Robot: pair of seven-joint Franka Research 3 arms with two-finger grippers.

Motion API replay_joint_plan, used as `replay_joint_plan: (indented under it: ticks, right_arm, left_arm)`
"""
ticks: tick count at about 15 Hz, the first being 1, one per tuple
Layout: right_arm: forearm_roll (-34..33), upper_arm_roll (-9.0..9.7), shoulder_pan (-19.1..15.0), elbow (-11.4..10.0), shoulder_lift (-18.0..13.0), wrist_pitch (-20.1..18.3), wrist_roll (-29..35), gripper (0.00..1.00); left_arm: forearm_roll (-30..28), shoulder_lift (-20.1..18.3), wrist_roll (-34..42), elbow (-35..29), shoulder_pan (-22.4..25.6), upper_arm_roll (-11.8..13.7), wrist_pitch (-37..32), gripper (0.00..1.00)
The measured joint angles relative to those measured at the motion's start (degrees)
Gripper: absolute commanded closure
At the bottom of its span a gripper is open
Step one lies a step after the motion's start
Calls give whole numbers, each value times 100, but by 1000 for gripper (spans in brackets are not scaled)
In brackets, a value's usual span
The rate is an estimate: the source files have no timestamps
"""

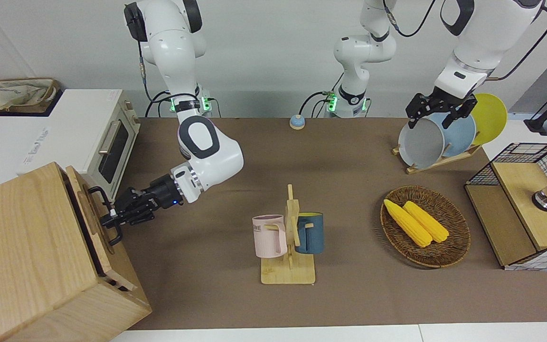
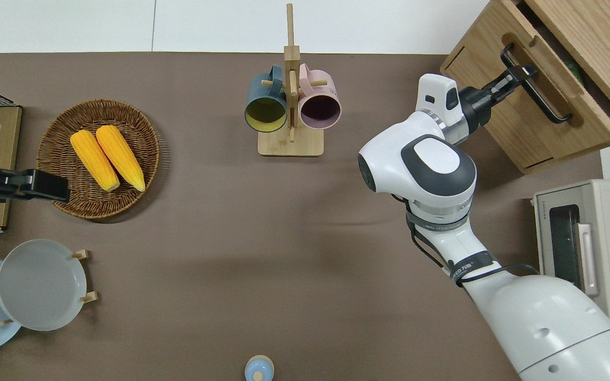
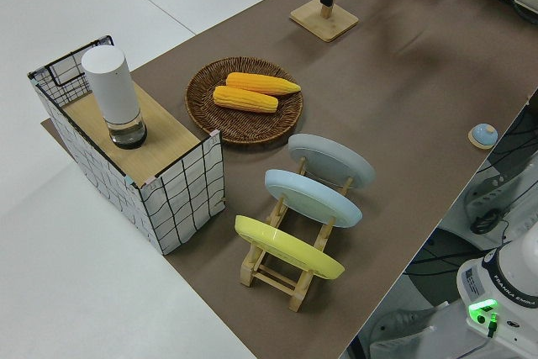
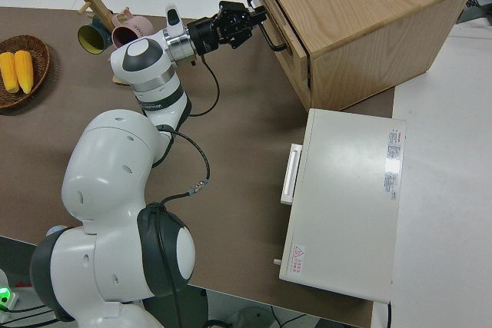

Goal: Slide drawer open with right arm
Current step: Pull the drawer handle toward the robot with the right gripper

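Drawer (image 2: pixel 559 92) of the big wooden box (image 1: pixel 22 256), at the right arm's end of the table (image 2: pixel 204 222), stands pulled out a little way, a dark gap showing between its front and the box. The right gripper (image 2: pixel 517 74) meets the black bar handle (image 2: pixel 535 84) on the drawer front, its fingers closed around the bar at the end farther from the robots. The drawer is wide and shallow; its long axis and the handle run diagonally across the table corner in the overhead view, the front facing the mug stand (image 2: pixel 290 95) at mid-table. The overhead view shows the gap along the top of the drawer; the right side view shows the box's top and side and the gripper at the handle. The front view shows the blue light on the wrist. The left arm (image 1: pixel 468 52) is parked. A white oven (image 2: pixel 585 243) sits beside the box, nearer to the robots.
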Motion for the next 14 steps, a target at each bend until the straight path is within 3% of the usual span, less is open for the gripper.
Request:
replay_joint_plan:
  ticks: [7, 14]
  right_arm:
    - [547, 35, 705, -18, -21, -855, 22, 1000]
    - [1008, 32, 1361, -10, -53, -1384, 51, 1000]
  left_arm:
    - [0, 0, 0, 0, 0, 0, 0, 7]
    - [0, 0, 0, 0, 0, 0, 0, 7]
